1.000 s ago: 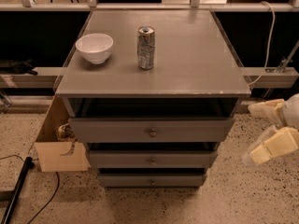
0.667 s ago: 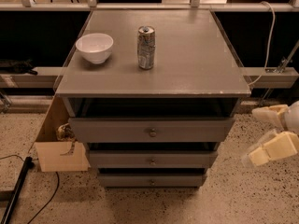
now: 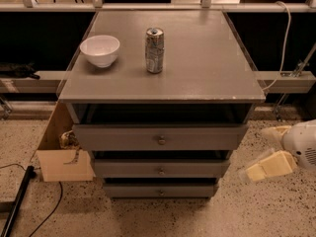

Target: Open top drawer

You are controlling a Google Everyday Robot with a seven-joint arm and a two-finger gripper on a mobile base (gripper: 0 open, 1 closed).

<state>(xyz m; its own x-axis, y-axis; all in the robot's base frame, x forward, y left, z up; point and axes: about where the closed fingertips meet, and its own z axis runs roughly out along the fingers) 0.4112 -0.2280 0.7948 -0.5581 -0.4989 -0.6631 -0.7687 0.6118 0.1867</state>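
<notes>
The top drawer (image 3: 123,137) is the widest grey front under the cabinet top, with a small round metal knob (image 3: 161,140) at its centre. Its front stands a little forward of the two narrower drawers (image 3: 160,169) below, and there is a dark gap above it. My gripper (image 3: 256,152) is at the right edge of the view, beside the cabinet at drawer height. Its two cream fingers (image 3: 272,166) are spread apart, point left, and hold nothing. It is clear of the drawer and well right of the knob.
A white bowl (image 3: 99,50) and a silver can (image 3: 154,50) stand on the cabinet top (image 3: 197,68). An open cardboard box (image 3: 61,157) sits on the floor at the cabinet's left. A black cable (image 3: 17,201) lies at the lower left. A rail runs behind.
My gripper has dropped lower and come slightly left, toward the cabinet's right side. The drawers, bowl and can have not moved.
</notes>
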